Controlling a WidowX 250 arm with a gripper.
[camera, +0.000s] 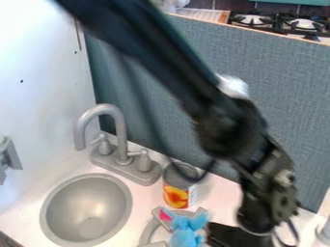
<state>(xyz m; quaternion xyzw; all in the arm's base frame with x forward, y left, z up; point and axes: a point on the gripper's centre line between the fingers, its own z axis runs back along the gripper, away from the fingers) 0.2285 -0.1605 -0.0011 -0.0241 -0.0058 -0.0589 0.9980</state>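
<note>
Camera view: one gripper [223, 236], clenched or released unclear, near one blue plush toy [185, 230], one can [178, 186], one sink [86, 210]

Tool [226, 235] beside blue plush [187, 231] | can [176, 192] near faucet [120, 144] | grey sink [88, 207]

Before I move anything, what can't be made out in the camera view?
All camera view:
- Gripper: blurred, cut off by bottom edge; contact with blue plush toy unclear.
- Plush toy's lower part: cut off by bottom edge.
- Can: label print too small; dark cable crosses its upper right.
- Grey fixture on left wall: cut off by left edge.
</note>
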